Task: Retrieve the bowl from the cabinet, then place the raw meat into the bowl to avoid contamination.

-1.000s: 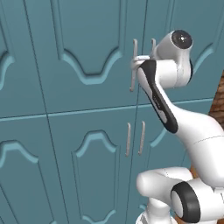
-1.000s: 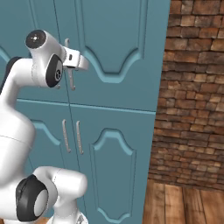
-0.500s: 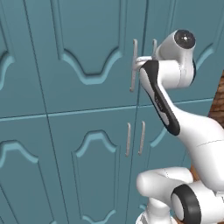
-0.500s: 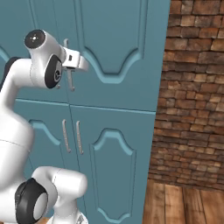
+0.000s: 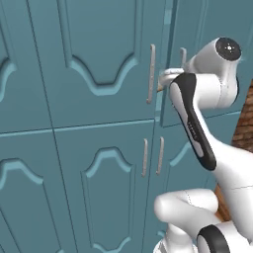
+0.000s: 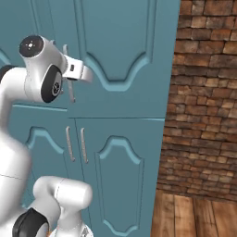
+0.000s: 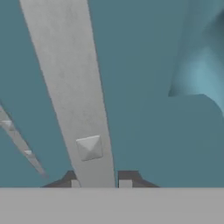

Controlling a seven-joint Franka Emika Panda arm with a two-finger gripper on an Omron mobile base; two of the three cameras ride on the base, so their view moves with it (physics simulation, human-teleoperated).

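Where the cabinet (image 5: 89,99) doors meet, gripper (image 7: 99,183) jaws clamped around a silver handle (image 7: 72,96).

Glossy white arm (image 5: 225,163), dark joint caps

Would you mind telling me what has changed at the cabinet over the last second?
The gripper has closed on the upper right door's handle and pulled: that door now stands slightly ajar, a gap at its inner edge. The other doors stay shut; the lower handles are untouched.
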